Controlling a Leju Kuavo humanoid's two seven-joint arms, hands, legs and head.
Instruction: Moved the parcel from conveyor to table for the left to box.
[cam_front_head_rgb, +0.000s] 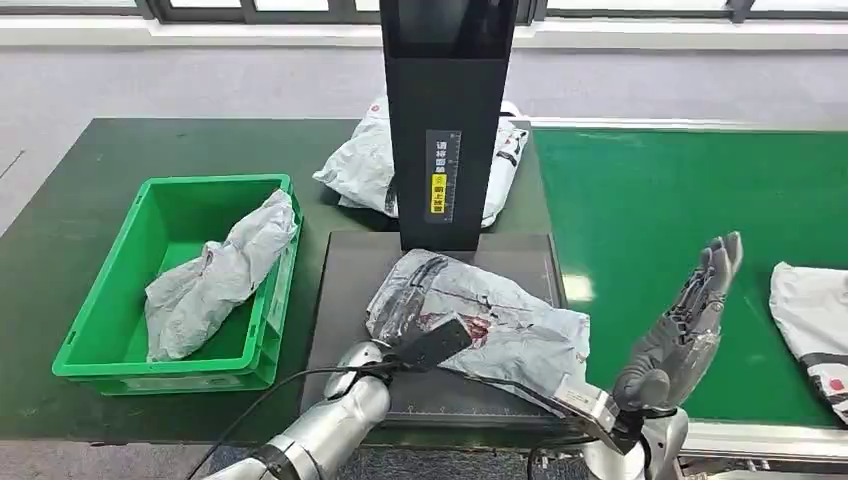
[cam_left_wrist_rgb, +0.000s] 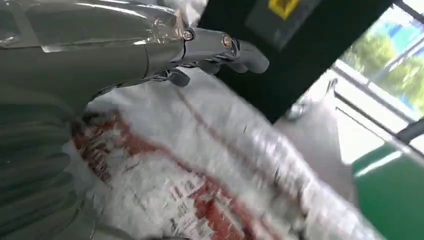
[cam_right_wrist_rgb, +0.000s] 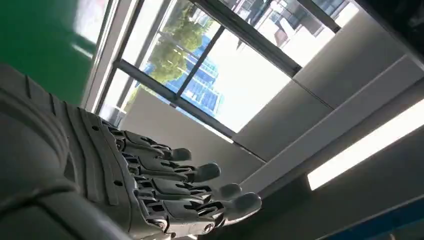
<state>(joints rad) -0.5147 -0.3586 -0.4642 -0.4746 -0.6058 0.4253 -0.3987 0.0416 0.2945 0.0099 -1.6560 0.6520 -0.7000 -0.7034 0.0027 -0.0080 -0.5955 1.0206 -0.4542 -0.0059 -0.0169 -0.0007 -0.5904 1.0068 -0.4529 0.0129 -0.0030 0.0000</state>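
A crumpled grey parcel (cam_front_head_rgb: 500, 325) with red print lies on the black platform (cam_front_head_rgb: 335, 300) in front of me. My left hand (cam_front_head_rgb: 405, 335) reaches onto the parcel's near left end. In the left wrist view its fingers (cam_left_wrist_rgb: 220, 47) stretch out just above the parcel (cam_left_wrist_rgb: 200, 165), with nothing closed between them. My right hand (cam_front_head_rgb: 685, 325) is raised at the conveyor's near edge, right of the parcel and apart from it, fingers straight and spread. The right wrist view shows that hand (cam_right_wrist_rgb: 165, 190) holding nothing.
A green bin (cam_front_head_rgb: 100, 300) at the left holds a grey parcel (cam_front_head_rgb: 215, 275). A black upright column (cam_front_head_rgb: 447, 120) stands at the platform's back, with another parcel (cam_front_head_rgb: 360, 165) behind it. The green conveyor (cam_front_head_rgb: 680, 190) runs at the right and carries a white parcel (cam_front_head_rgb: 815, 320).
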